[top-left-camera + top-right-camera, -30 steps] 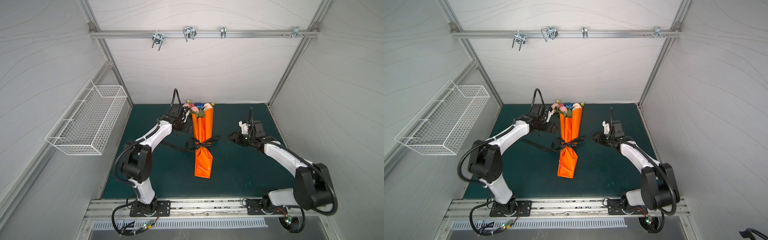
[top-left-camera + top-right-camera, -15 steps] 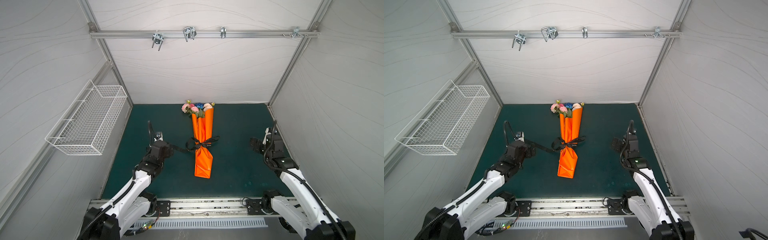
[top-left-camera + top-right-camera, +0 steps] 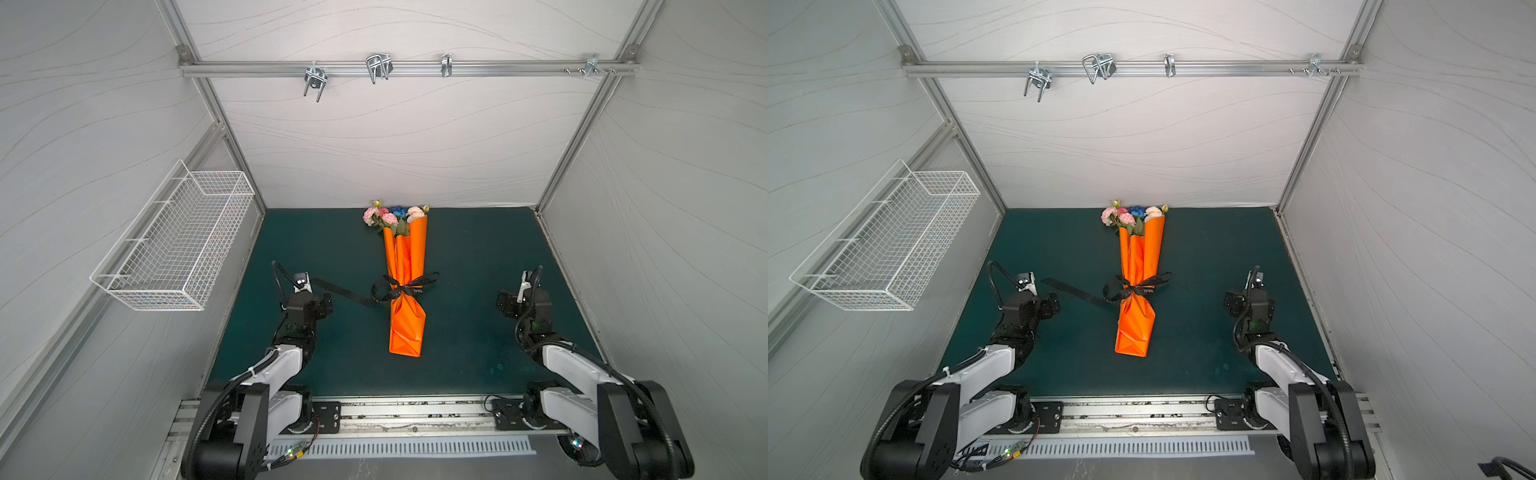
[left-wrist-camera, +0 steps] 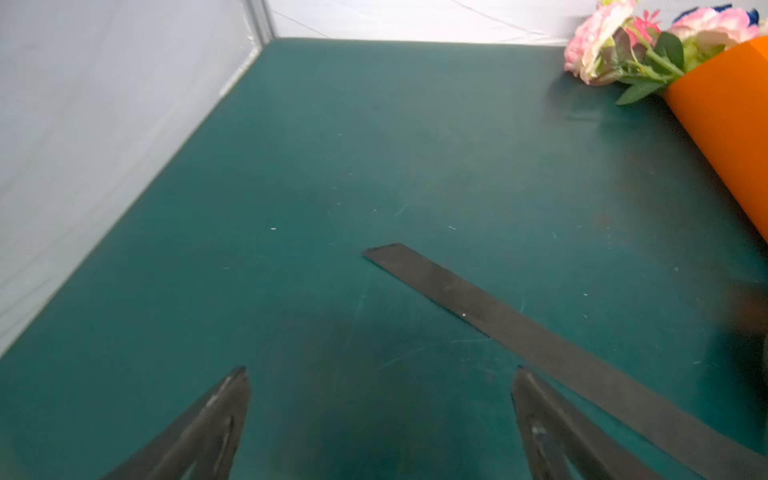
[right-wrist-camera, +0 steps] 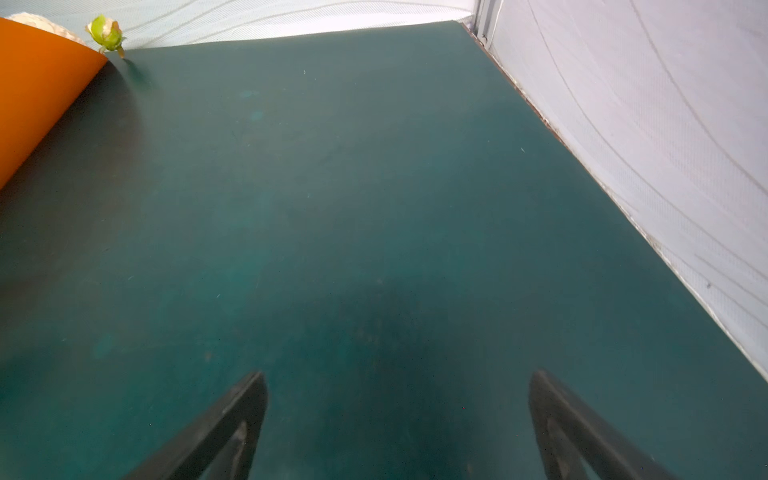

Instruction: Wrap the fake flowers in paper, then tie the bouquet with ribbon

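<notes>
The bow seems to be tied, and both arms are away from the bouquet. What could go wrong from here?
1. The ribbon has a long loose end lying right beside the open left gripper; a sweeping move might snag it and pull the bow undone.
2. Nothing holds the bouquet: the right gripper is open and apart, so any tug could drag it across the mat.

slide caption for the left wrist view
Open left pincer over green mat, black ribbon end nearby, pink fake flower bouquet in orange paper beyond
</notes>
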Robot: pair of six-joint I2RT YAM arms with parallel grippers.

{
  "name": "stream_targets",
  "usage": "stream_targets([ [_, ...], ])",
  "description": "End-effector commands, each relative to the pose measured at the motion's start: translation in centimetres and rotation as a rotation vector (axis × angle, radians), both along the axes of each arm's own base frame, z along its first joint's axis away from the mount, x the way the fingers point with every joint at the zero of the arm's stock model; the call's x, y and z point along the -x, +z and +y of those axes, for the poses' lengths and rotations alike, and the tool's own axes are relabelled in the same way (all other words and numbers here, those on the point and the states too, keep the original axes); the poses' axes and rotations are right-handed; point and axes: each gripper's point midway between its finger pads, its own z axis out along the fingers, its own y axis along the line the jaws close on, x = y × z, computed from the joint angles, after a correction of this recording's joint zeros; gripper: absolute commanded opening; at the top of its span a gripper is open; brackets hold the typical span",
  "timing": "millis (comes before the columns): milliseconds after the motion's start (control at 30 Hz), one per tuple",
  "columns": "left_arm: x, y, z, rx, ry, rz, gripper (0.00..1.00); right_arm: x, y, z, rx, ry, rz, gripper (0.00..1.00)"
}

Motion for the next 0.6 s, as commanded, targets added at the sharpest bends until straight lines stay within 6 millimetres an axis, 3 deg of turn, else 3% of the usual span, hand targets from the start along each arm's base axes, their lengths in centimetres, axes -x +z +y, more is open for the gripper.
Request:
stream_targets([
  [0,-3.9,4.4,-1.3,0.057,-0.100,-0.175,0.99,-2.4,3.5,0.4,0.023,0.046,-0.154,0.99],
  [300,-6.8,3.3,-1.3,0.086,-0.160,-0.195,0.99,-4.5,3.4,3.2,-0.048,0.200,-0.218,0.99],
  [433,-7.2,1.6,0.0,0.165,-0.143,-0.181,0.99,-5.4,2.0,3.5,-0.041,0.220,-0.212,0.99],
  [567,-7.6,1.7,0.0,0.158,-0.146,-0.178,0.99,-6.7,0.5,4.8,-0.042,0.290,-0.188,0.99],
])
